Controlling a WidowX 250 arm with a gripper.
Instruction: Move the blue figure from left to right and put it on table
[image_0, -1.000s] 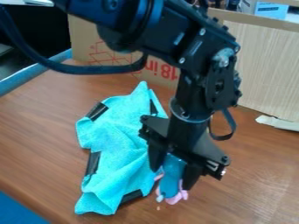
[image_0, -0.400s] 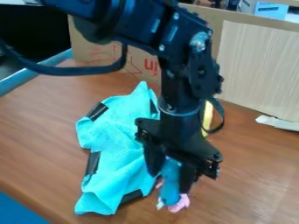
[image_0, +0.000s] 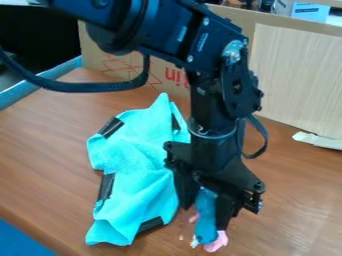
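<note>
cloth: light blue cloth (image_0: 133, 170) with dark strips, lying on the table (image_0: 47, 145) to the view-left of the hand; its near right edge is close beside the fingers.
box: cardboard box (image_0: 107, 65), behind the hand.
blue figure, place: between the fingers of the gripper (image_0: 205, 212), under its palm, in front of the brown tabletop and on the view-right side of the cloth.
done: pick-up looks done; figure clear of the cloth in view, so the rightward carry is probably mostly done too.
left: maybe a bit more rightward travel, then lower if needed, let go, back off. Exact target spot cannot be told.
figure, long axis: blue figure (image_0: 206, 225) stands near upright in view, running down out of the palm, slight lean of the lower end to view-right.
figure, pointing: the end with the pink piece (image_0: 217, 242) points down, past the fingertips; other end up toward the palm. Which end is the head: cannot tell.
table contact: lower end near the tabletop; touching or just above, cannot tell.
hand: fingers parted only by the figure's body, one either side, closed in on it; reads as a firm hold, no release.
white strip: white strip (image_0: 318, 141) on the table, well off to view-right of the hand.
</note>
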